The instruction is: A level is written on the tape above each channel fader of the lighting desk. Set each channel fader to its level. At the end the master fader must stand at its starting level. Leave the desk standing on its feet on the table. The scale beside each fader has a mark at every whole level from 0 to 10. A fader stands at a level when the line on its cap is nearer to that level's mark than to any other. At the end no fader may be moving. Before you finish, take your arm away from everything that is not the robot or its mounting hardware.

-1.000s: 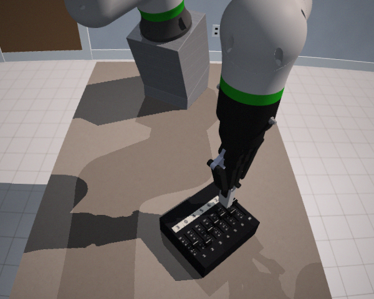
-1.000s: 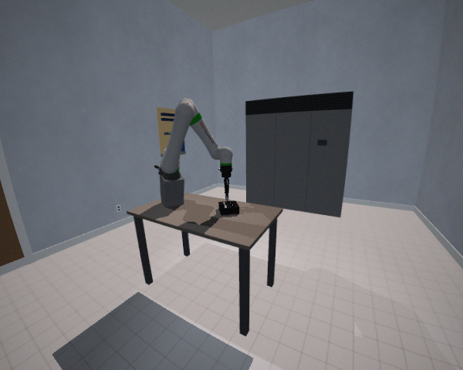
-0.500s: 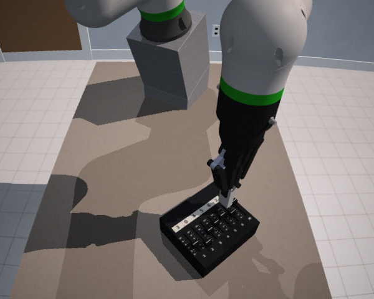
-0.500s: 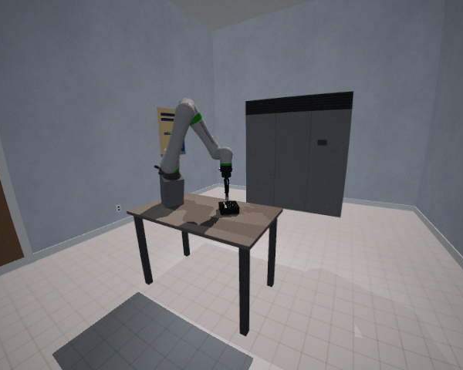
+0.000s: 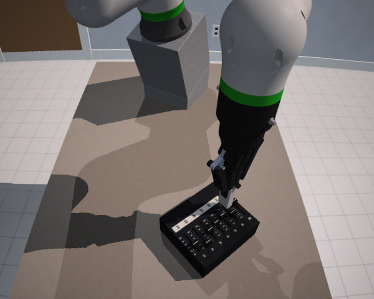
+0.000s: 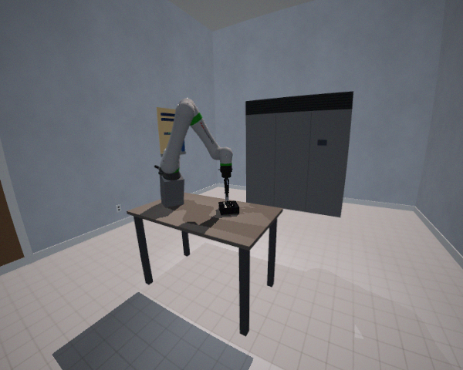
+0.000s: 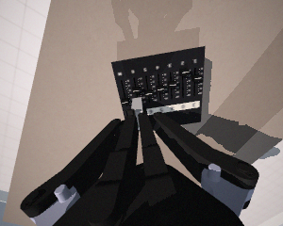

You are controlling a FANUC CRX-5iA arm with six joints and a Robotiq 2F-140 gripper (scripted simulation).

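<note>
The black lighting desk (image 5: 209,232) stands on its feet on the table, with a row of faders and a white tape strip (image 5: 197,213) of written levels along its far edge. It also shows in the wrist view (image 7: 160,87) and, small, in the exterior view (image 6: 228,207). My gripper (image 5: 226,200) is shut with nothing between the fingers, and its tips point down at the far end of a fader near the desk's right end. In the wrist view the tips (image 7: 137,104) rest by a fader cap second from the left, next to the tape. The cap lines are too small to read.
The grey robot pedestal (image 5: 171,67) stands at the back of the table. The desk sits near the table's right edge. A grey cabinet (image 6: 297,153) stands against the back wall, away from the table.
</note>
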